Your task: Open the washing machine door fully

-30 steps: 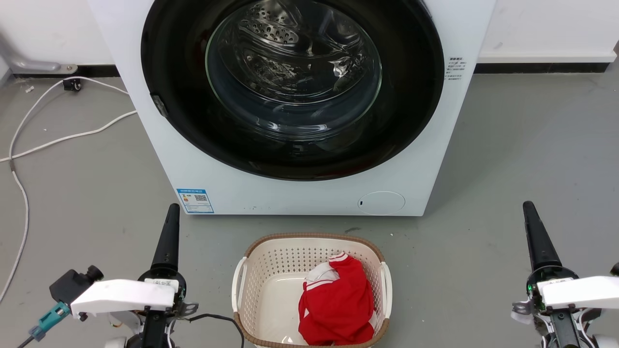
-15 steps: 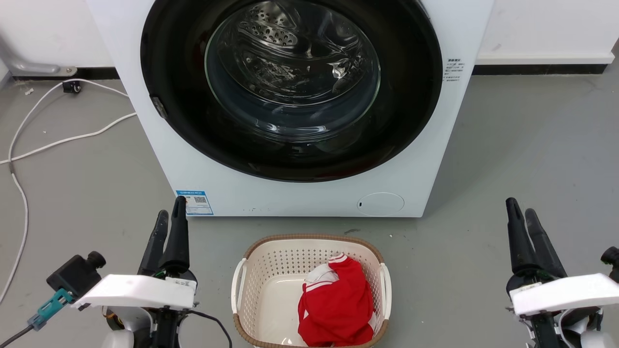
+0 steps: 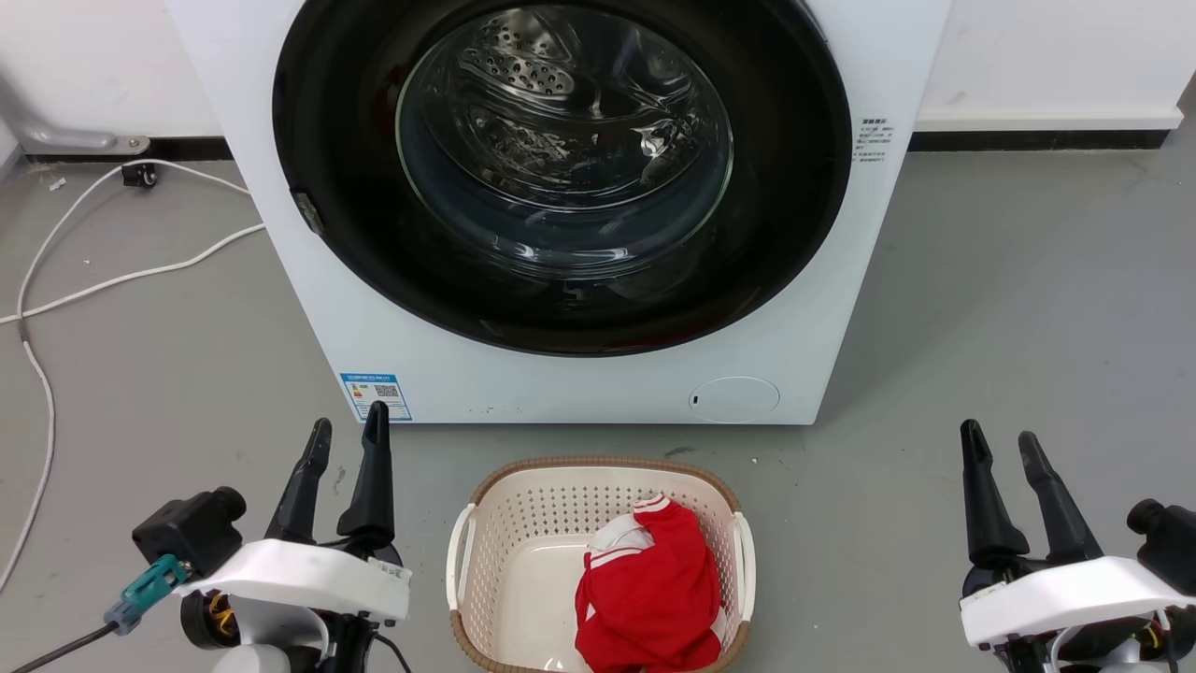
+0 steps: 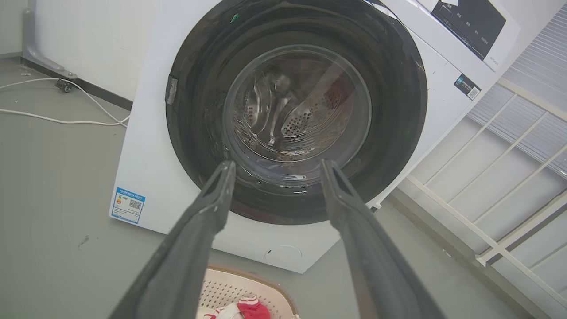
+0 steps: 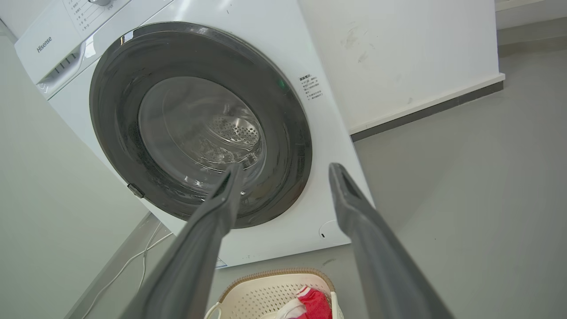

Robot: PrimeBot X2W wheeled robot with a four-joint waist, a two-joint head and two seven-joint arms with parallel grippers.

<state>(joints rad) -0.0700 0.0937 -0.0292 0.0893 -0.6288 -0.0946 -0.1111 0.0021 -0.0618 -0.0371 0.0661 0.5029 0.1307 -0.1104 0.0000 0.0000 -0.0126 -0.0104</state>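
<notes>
The left gripper and right gripper have turned with their jaws open.

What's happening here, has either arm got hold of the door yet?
Nothing is being handled. The washing machine door sits closed. The left gripper and right gripper are both open and empty, low on either side of the laundry basket, which holds a red garment, and short of the door.

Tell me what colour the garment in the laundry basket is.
The garment is red with white trim, clearest in the head view.
</notes>
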